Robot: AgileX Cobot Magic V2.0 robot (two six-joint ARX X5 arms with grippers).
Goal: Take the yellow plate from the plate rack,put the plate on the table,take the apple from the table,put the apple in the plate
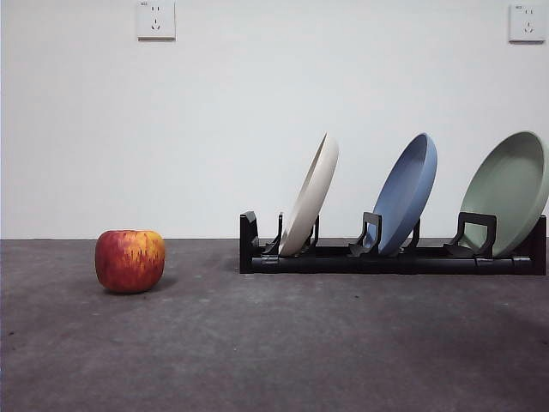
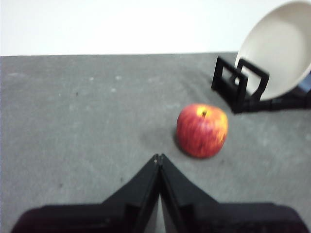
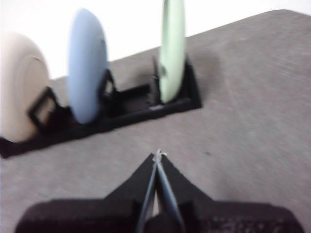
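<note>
In the front view we see the apple [image 1: 129,260] resting on the dark grey desk [image 1: 274,352] at the lower left of the frame, well apart from the plate rack [image 1: 390,257], which runs along the right half. The yellow plate [image 1: 310,196] leans in the rack's leftmost holder, tilted to the right, with a blue plate [image 1: 406,192] in the next holder and a pale green plate [image 1: 509,190] at the far right edge. Two wall sockets [image 1: 155,19] sit at the top of the frame.

Our left pincer [image 2: 158,156] hangs above the desk with its jaws pressed together, the apple just beyond its tip. Our right pincer [image 3: 158,154] also has its jaws together, holding nothing, and points toward the rack.
</note>
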